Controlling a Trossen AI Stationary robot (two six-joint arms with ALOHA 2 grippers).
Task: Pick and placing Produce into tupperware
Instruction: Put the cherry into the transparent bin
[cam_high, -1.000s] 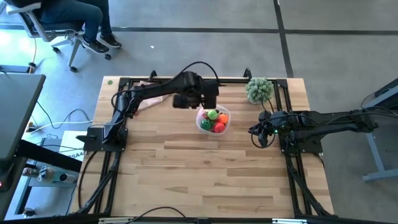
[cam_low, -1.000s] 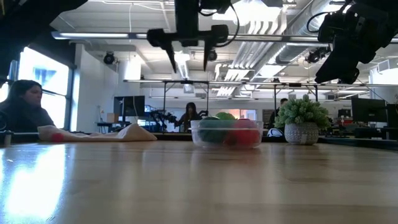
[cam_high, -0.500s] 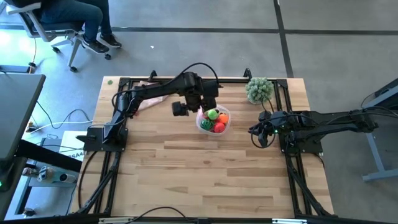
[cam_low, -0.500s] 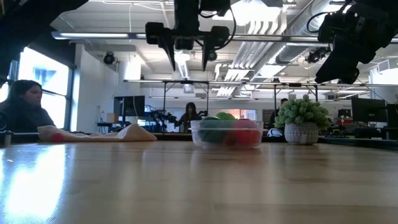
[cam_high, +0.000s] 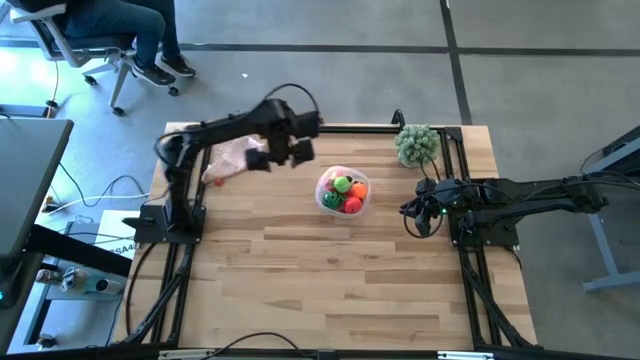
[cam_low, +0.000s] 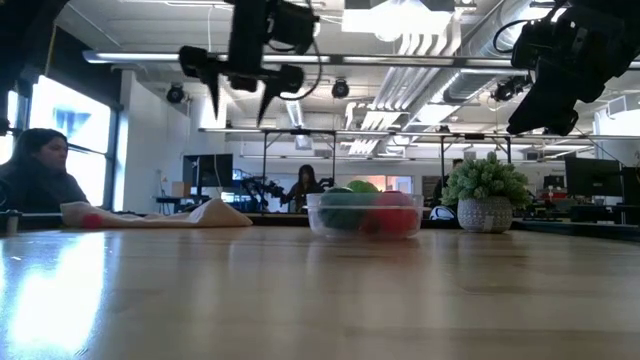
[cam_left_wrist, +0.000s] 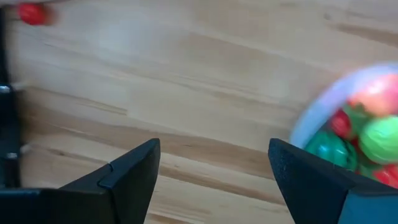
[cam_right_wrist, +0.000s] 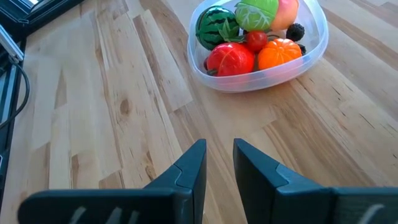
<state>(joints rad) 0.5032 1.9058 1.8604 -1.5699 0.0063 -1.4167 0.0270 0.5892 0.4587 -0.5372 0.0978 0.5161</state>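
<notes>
The clear tupperware tub (cam_high: 343, 192) (cam_low: 363, 215) (cam_right_wrist: 258, 78) stands on the table mid-far. It holds the produce: a striped green ball (cam_right_wrist: 217, 25), a red piece (cam_right_wrist: 230, 59), an orange ball (cam_right_wrist: 280, 53), a green ball (cam_right_wrist: 256, 11) and a dark berry (cam_right_wrist: 295, 30). One more red piece (cam_left_wrist: 31, 14) (cam_low: 92, 220) lies by the beige cloth (cam_high: 232, 158). My left gripper (cam_high: 283, 155) (cam_low: 238, 112) (cam_left_wrist: 214, 162) hangs open and empty high above the table, between cloth and tub. My right gripper (cam_high: 415, 212) (cam_right_wrist: 219, 162) waits slightly open, right of the tub.
A bushy pale-green plant in a pot (cam_high: 417, 145) (cam_low: 487, 198) stands at the far right of the table. The beige cloth (cam_low: 165, 213) lies far left. Bare wood (cam_high: 330, 280) fills the near half. People sit in the room beyond.
My left gripper has swung from above the tub toward the table's left, toward the beige cloth, staying high and open. The tub and its produce have not moved. The right arm has kept still.
</notes>
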